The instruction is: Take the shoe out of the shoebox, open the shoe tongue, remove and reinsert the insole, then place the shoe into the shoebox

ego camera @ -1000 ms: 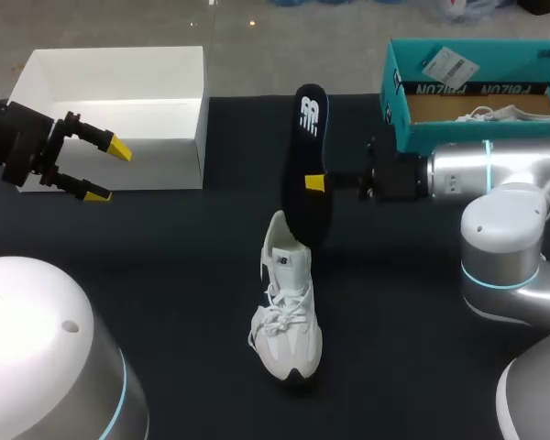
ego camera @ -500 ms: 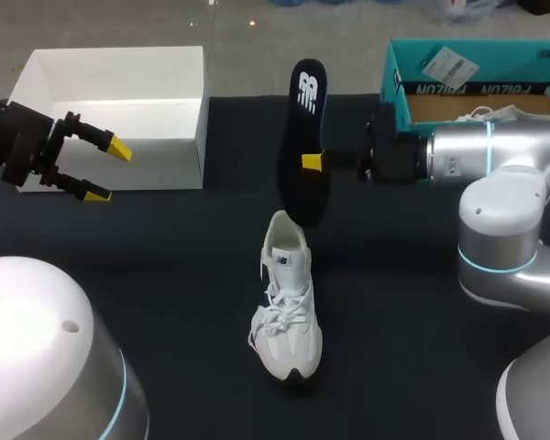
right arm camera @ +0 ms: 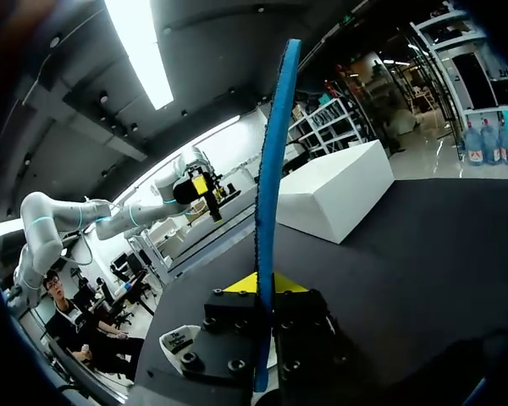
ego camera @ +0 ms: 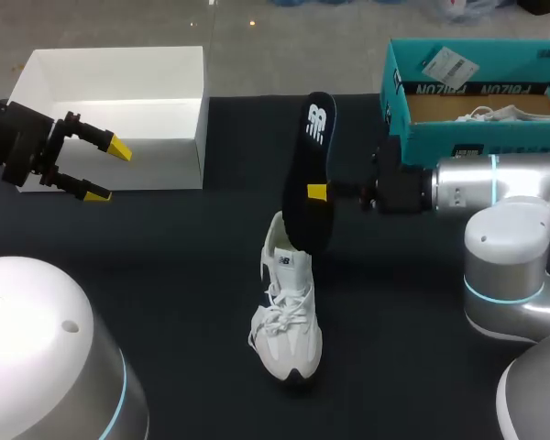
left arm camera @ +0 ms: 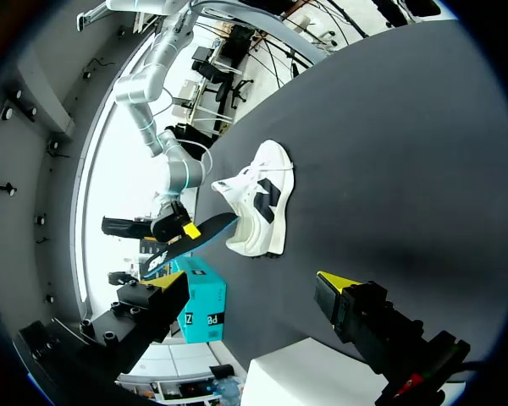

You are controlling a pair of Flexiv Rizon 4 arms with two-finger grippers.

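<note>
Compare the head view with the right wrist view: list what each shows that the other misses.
Head view only: the white shoe whole, laces and toe included, and the broad black face of the insole. Right wrist view only: the insole's thin blue edge, with the right gripper shut on it from both sides. Both: the insole, the white box, the open left gripper and part of the shoe.

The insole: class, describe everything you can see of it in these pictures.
The insole is long, thin and black, with a white logo near its far end; its edge looks blue. The right gripper is shut on its middle, holding it above the table. Its near end is at the white sneaker's heel opening; contact is unclear.
</note>
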